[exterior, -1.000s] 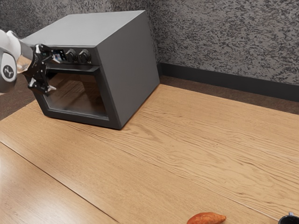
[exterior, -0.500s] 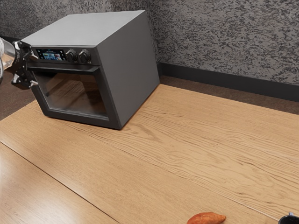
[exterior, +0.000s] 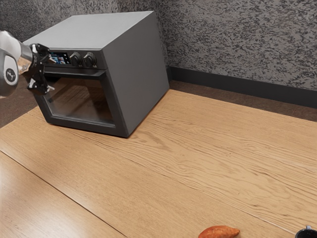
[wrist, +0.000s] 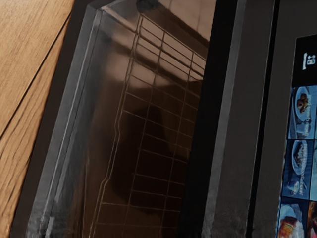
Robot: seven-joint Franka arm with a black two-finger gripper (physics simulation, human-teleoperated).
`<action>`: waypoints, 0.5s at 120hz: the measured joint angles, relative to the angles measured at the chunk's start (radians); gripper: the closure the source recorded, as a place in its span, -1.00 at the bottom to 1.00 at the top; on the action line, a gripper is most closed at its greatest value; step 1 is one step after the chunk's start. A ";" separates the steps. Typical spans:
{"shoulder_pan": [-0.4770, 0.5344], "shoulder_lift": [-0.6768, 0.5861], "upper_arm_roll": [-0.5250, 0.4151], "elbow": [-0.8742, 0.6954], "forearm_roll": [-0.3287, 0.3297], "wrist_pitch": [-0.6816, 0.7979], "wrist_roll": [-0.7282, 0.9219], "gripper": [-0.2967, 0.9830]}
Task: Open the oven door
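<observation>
Exterior view: the claw [exterior: 51, 74] is open, fingers apart, at the exterior view's left end of the handle [exterior: 83, 75]. The bar's long axis runs level across the door top [exterior: 108, 92].

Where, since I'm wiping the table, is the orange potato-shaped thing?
The orange thing lies on the table at the exterior view's lower edge, on the exterior view's left of the black item.
</observation>
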 joint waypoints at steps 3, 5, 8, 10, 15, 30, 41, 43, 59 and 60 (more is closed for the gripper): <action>-0.009 -0.002 0.000 -0.003 0.000 0.000 -0.001 -0.53; -0.016 -0.007 0.000 -0.010 0.000 0.001 -0.001 -0.53; -0.026 -0.024 0.000 -0.035 0.000 0.006 -0.002 -0.53; -0.033 -0.041 0.000 -0.057 0.000 0.010 -0.002 -0.53; -0.050 -0.072 0.000 -0.093 -0.001 0.020 -0.003 -0.53; -0.045 -0.089 -0.001 -0.115 -0.001 0.040 -0.006 -0.53; -0.021 -0.071 -0.001 -0.107 0.000 0.050 -0.007 -0.53; -0.018 -0.067 0.000 -0.105 0.000 0.052 -0.007 -0.53; -0.001 -0.046 -0.012 -0.087 0.000 0.066 -0.009 -0.53; 0.000 -0.045 -0.014 -0.086 0.000 0.067 -0.010 -0.53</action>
